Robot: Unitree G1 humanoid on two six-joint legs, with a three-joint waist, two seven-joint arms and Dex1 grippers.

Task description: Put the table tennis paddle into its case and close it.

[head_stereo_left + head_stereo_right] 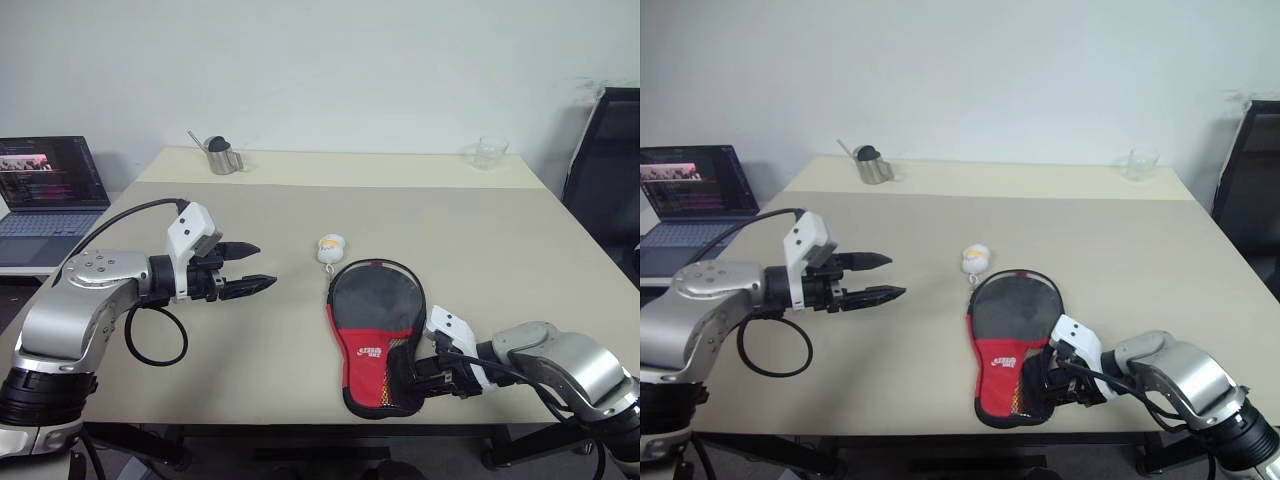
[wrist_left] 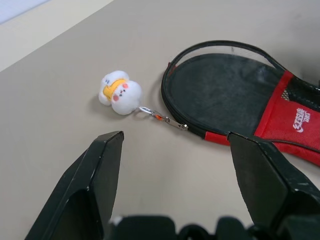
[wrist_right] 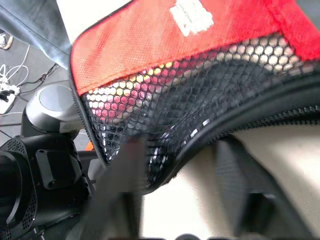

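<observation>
Case (image 1: 376, 335) is what you have to finish with: it lies flat in the lower middle of the head view, near the front edge of the beige bench (image 1: 520, 250), round black end toward the far side, red panel and mesh pocket toward you. You cannot see the paddle itself anywhere on the bench, so judge it to be inside already, though the cover hides it and you should not take that for certain. Along the upper right rim of the case a black edge stands slightly away from the body, which suggests the zip is not fully run round; closing looks like the step in hand. Your left tool (image 1: 248, 267) hovers in the left middle of the frame, well apart from the case, its two fingers spread wide and holding nothing. Your right tool (image 1: 418, 372) sits at the lower right, hard against the mesh end of the case; its fingers are blurred there and but they are apart and opening, not pinching fabric. The white-yellow charm (image 2: 120, 92) lies just beyond the round end, joined to the rim by a short metal clip (image 2: 164, 119). Next you would need to steady the case with one tool and pull the zip with the other.
</observation>
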